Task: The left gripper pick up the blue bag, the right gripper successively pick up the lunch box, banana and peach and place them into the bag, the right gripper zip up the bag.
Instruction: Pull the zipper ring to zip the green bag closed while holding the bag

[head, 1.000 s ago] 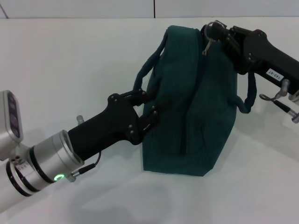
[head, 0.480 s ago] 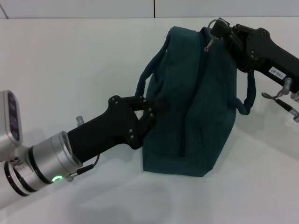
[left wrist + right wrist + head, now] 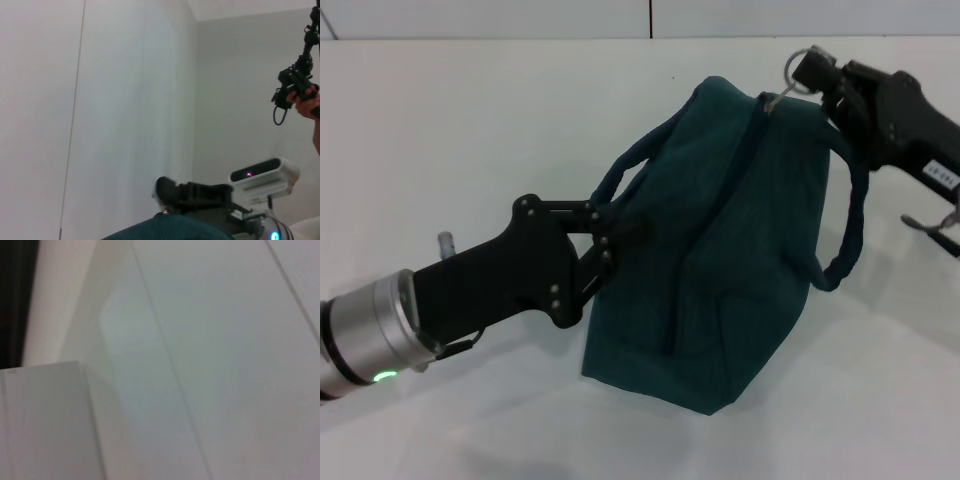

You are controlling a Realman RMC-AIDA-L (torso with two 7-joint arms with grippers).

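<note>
Bag (image 3: 720, 250) sits on the white counter (image 3: 470, 130), now tipped and swung toward the left hand compared with a second ago; its zip line looks run shut up to the puller. Left hand (image 3: 610, 228) is clamped on the near strap (image 3: 620, 175). Right hand (image 3: 807, 78), at the bag's top far corner, grips the zip puller (image 3: 768, 99) and has pulled back and up. Zipping looks about done. White label on the right arm (image 3: 944, 180), writing unreadable.

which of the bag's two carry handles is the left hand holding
The dark blue fabric handle on the blue bag's left side, gripped by the left hand. The other handle hangs free beneath the right hand, which is at the zipper pull.
</note>
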